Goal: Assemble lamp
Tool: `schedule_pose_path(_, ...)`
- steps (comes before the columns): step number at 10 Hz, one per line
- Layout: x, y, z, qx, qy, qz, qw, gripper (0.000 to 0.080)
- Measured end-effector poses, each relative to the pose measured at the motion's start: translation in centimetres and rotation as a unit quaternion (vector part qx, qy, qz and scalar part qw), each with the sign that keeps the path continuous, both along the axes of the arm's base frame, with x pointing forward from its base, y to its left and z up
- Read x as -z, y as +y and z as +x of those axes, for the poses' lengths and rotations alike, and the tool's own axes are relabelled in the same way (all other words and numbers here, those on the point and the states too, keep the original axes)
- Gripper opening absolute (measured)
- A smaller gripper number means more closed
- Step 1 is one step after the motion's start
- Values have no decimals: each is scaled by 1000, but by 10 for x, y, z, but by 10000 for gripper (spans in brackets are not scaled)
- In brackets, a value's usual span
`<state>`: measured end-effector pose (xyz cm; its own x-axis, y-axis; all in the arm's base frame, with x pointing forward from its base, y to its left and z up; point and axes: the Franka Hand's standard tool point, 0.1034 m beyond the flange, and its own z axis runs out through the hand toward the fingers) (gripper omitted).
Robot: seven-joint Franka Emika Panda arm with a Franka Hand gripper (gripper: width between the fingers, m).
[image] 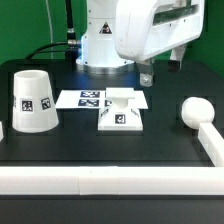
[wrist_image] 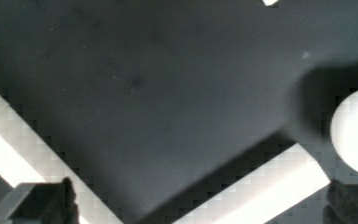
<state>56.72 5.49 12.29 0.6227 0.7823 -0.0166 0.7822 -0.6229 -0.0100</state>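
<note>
The flat square stepped base (image: pixel 120 113) lies at the table's middle, just in front of the marker board (image: pixel 92 98). The tapered shade (image: pixel 35 101) stands at the exterior view's left. The round-headed bulb (image: pixel 193 110) lies at the exterior view's right, next to the border wall. My gripper (image: pixel 163 66) hangs well above the table, between the base and the bulb. In the wrist view my gripper (wrist_image: pixel 197 207) is open and empty, with two dark fingertips (wrist_image: pixel 44 205) showing. The bulb (wrist_image: pixel 357 125) shows at that picture's edge.
A white rail-like border wall (image: pixel 100 179) runs along the table's front and turns up the exterior view's right side (image: pixel 209 141). Its corner shows in the wrist view (wrist_image: pixel 274 170). The robot's base stands behind the marker board.
</note>
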Motion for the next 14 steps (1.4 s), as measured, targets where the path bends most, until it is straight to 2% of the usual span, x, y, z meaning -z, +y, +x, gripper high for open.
schedule_pose_path(4, 0, -1, 0, 1, 0, 0, 1000, 700)
schedule_pose_path(5, 3, -12, -5, 15, 4, 4, 1000, 700)
schedule_pose_path(8, 18, -55, -52, 59, 6, -6, 998, 700)
schedule_pose_path(9, 22, -61, -56, 67, 6, -6, 998, 700)
schedule_pose_path(12, 22, -58, -55, 155, 6, -7, 988, 700)
schedule_pose_path(14, 23, -57, -56, 240, 7, -6, 971, 700)
